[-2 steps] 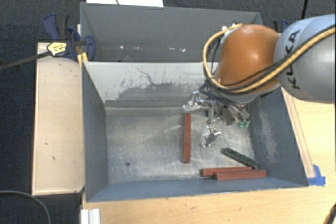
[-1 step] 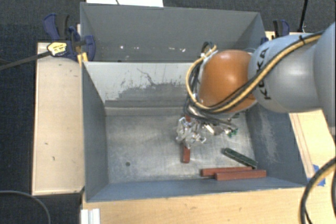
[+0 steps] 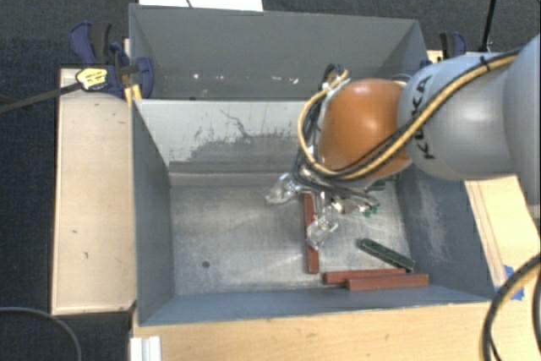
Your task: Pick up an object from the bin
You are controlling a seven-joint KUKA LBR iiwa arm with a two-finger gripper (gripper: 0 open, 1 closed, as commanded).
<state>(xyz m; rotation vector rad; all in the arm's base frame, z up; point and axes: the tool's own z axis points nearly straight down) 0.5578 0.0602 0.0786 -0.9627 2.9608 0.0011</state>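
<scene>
Pincer (image 3: 319, 220) low over a reddish-brown stick (image 3: 313, 258) in the grey metal bin (image 3: 152, 182).

Reaching in from the right beneath its orange wrist cover (image 3: 359, 127), the arm holds the pincer close to the bin floor, a little right of centre. Its metal parts overlap the upper half of the narrow stick, which lies pointing toward the front wall. Whether the pincer is open, closed or gripping the stick cannot be told from this angle. Just right of the stick's near end, two overlapping reddish-brown bars lie flat along the front wall, with their left ends close to the stick. Behind those bars rests a slim dark pen-like object (image 3: 385, 254), lying at a slant and apart from the pincer. Farther back, a small green thing (image 3: 373, 202) shows at the edge of the wrist, too hidden to identify.
</scene>
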